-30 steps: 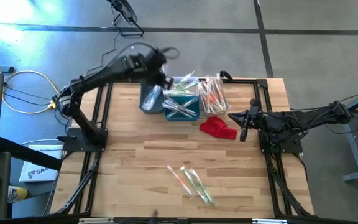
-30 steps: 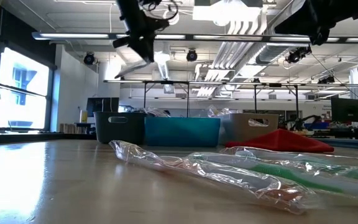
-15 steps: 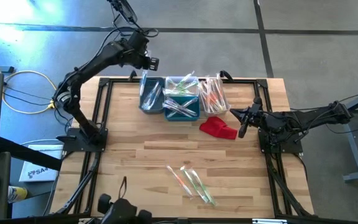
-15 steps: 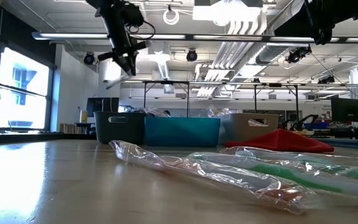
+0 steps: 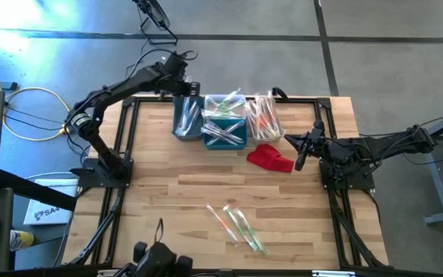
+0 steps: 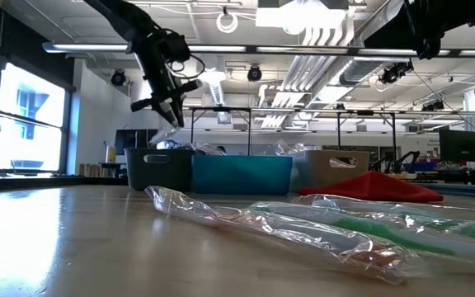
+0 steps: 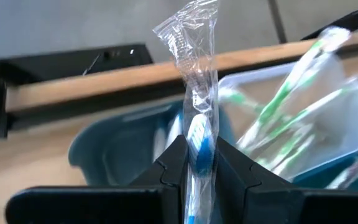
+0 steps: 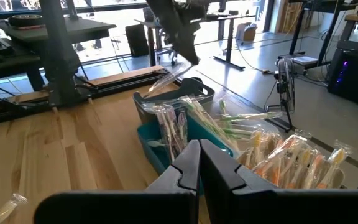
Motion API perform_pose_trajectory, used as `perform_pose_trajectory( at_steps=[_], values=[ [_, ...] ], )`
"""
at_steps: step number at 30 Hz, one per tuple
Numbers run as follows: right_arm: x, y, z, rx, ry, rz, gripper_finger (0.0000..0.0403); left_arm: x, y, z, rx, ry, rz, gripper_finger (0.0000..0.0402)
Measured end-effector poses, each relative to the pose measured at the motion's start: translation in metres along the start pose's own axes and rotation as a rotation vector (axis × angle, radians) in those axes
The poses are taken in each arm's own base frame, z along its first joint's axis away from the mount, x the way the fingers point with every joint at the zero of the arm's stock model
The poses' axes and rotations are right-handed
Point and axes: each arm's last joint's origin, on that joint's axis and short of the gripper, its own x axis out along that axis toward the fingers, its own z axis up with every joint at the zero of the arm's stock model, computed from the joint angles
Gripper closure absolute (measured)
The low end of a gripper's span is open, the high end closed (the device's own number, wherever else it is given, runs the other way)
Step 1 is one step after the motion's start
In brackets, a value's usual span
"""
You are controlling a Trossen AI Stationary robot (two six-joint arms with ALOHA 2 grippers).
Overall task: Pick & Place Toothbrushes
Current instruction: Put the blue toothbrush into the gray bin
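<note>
no legible text anywhere but a few letters on the white box left of the table

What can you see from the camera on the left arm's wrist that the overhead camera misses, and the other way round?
Only the left wrist view shows the grip close up: the left gripper is shut on a blue toothbrush in its clear wrapper.

Only the high view shows the whole table: the right gripper waiting shut beside the red cloth, the white bin, and loose toothbrushes near the front edge.

Both show the grey bin and the teal bin holding wrapped brushes.
</note>
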Motion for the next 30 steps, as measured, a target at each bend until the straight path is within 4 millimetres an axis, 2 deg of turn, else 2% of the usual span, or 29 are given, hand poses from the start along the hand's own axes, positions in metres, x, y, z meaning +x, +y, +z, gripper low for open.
perform_pose_trajectory(
  at_steps=[8, 16, 25, 28, 30],
  values=[
    [0.000, 0.000, 0.000, 0.000, 0.000, 0.000, 0.0399, 0.023, 0.014, -0.024, -0.053, 0.079, 0.037, 0.0352],
    [0.000, 0.000, 0.000, 0.000, 0.000, 0.000, 0.0400, 0.043, 0.018, -0.039, -0.065, 0.025, -0.015, 0.0351],
    [0.000, 0.000, 0.000, 0.000, 0.000, -0.001, 0.0399, 0.044, 0.017, -0.040, 0.020, 0.017, -0.027, 0.0349],
    [0.000, -0.001, 0.000, 0.007, -0.007, -0.030, 0.0400, 0.044, 0.017, -0.039, 0.046, 0.009, -0.031, 0.0330],
    [0.000, -0.002, 0.000, 0.024, -0.017, -0.064, 0.0399, 0.044, 0.016, -0.037, 0.047, -0.008, -0.040, 0.0303]
  ],
)
